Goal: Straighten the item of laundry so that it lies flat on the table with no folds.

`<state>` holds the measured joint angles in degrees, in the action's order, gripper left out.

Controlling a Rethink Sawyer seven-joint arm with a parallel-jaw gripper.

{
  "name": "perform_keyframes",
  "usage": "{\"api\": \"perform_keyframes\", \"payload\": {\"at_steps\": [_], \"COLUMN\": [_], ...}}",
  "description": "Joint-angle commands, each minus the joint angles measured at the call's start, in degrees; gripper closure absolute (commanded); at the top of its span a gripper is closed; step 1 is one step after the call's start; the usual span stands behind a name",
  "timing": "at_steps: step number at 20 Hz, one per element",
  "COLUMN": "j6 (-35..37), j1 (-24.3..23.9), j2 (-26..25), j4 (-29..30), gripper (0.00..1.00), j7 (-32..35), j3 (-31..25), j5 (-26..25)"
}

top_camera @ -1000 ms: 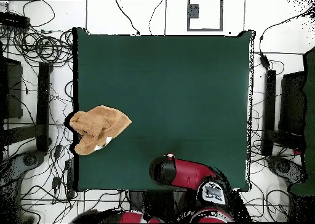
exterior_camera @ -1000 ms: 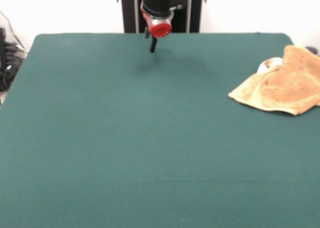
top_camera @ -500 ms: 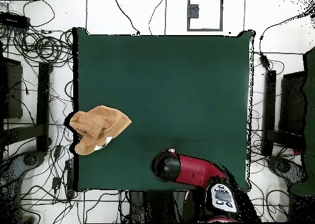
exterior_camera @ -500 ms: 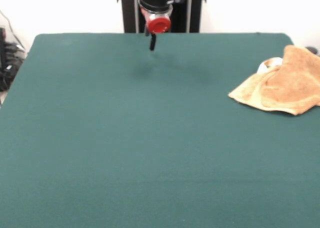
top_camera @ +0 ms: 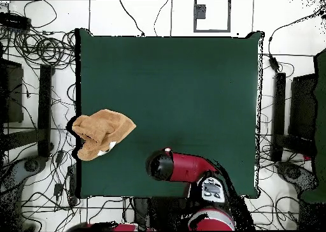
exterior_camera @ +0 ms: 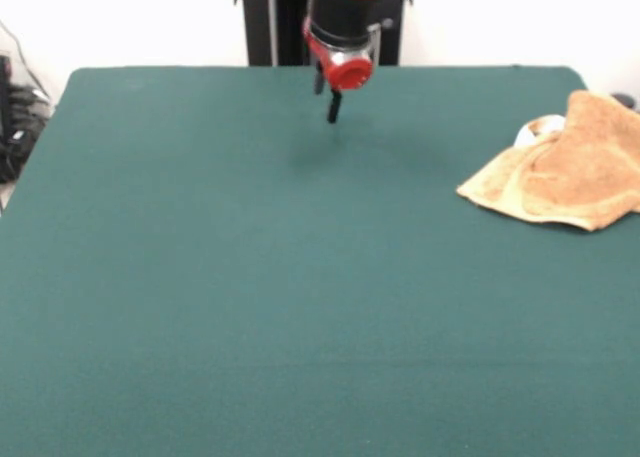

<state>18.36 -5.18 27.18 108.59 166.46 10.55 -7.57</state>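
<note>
Dark green felt covers the table point(exterior_camera: 250, 277), broad and rectangular. At its edge, well apart from the tool point(exterior_camera: 333, 107), the fluffy tan-orange towel point(exterior_camera: 565, 167) lies rumpled in folds, a white bit showing. The tool is wide open; it holds nothing.

no legible text, labels, numbers, or signs

Crumpled towel point(exterior_camera: 570, 167) at table point(exterior_camera: 250, 307) edge

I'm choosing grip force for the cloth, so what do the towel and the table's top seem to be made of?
The towel looks like tan-orange terry cloth: fuzzy, looped pile, soft rumpled folds, with a flatter, paler border band. The table seems covered in dark green felt-like fabric: matte, no shine, evenly flat. Neither can be confirmed from looks alone.
</note>
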Motion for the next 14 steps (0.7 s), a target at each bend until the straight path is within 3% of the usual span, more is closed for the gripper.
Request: {"api": "perform_keyframes", "payload": {"at_steps": [1, 14], "j6": [-2.4, 0.1], "j1": [5.0, 10.4], "j2": [-6.7, -7.7], "j4": [-7.6, -9.1], "gripper": [0.0, 0.0], "j7": [8.4, 10.4], "j3": [-5.3, -2.2], "j5": [7.0, 14.6]}}
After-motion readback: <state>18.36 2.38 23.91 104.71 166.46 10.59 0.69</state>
